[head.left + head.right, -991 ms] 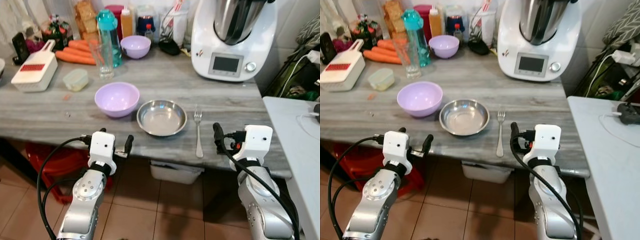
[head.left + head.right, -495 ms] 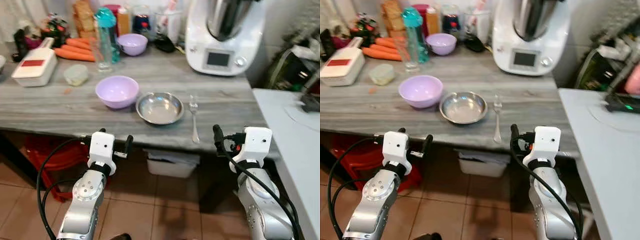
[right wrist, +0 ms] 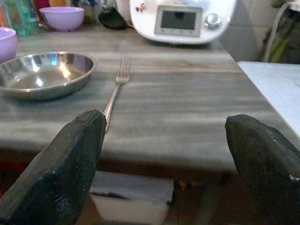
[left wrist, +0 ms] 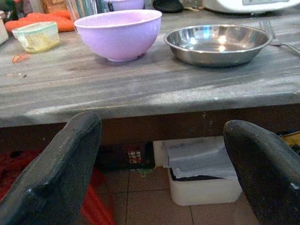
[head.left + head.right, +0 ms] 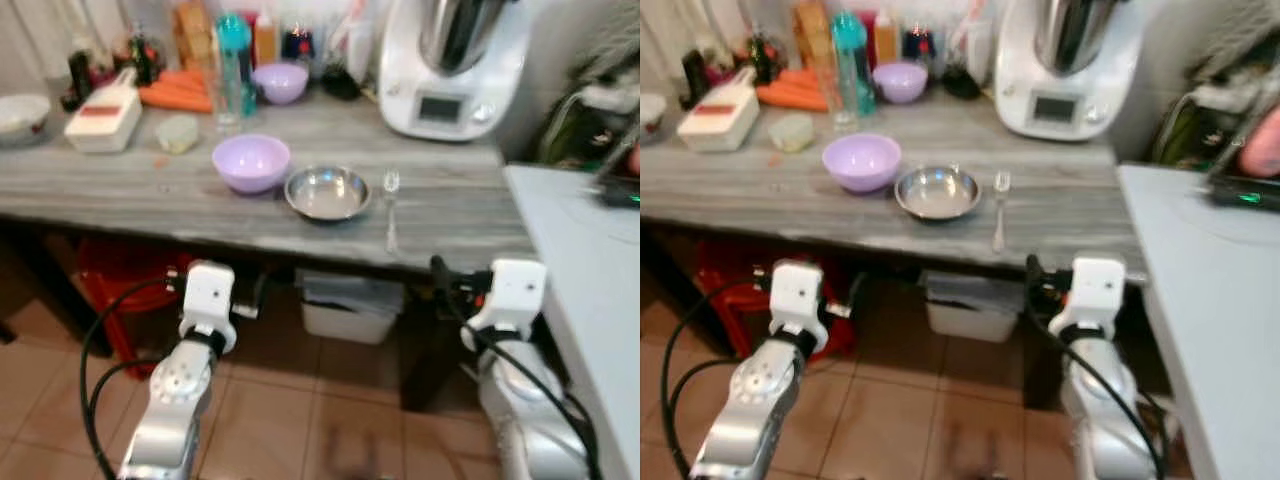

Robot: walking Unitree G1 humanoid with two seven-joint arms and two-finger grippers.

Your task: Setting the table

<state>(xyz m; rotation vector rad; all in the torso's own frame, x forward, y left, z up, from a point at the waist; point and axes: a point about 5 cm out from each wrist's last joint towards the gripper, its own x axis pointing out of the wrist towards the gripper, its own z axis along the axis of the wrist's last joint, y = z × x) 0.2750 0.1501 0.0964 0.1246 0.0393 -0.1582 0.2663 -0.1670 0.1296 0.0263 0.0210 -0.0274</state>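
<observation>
steel plate (image 3: pixel 44 74) beside fork (image 3: pixel 116 91) (right wrist) | both end effectors spread wide, empty | lilac bowl (image 4: pixel 118 33) (left wrist)

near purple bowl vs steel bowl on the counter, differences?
The purple bowl is matte lilac and opaque; the steel bowl is shiny and mirrors the lights. The purple bowl is deep with steep sides; the steel bowl is shallow and wider. Both stand upright, empty, side by side on the grey counter.
</observation>
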